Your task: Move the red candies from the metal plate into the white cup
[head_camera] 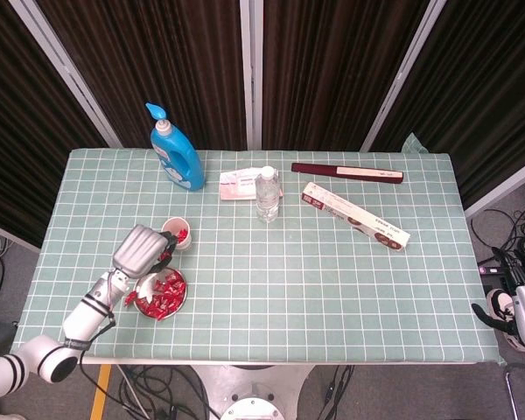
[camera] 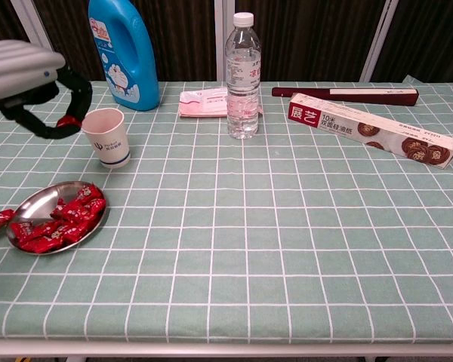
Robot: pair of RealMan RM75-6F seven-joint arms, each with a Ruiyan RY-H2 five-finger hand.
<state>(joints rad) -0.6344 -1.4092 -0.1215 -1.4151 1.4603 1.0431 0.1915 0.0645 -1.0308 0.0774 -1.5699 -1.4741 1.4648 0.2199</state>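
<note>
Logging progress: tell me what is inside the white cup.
In the head view the white cup holds a few red candies. The left hand partly covers its rim, so no count; the chest view shows only its outer wall and upper inner wall.

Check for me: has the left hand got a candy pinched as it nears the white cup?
Yes: in the chest view the left hand pinches a red candy at its fingertips beside the white cup.

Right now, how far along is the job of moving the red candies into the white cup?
Partly done. The white paper cup already holds some red candies. The left hand pinches one red candy beside the cup's rim, not yet dropped. A pile of red wrapped candies remains on the round metal plate, one lying off its edge on the cloth.
</note>
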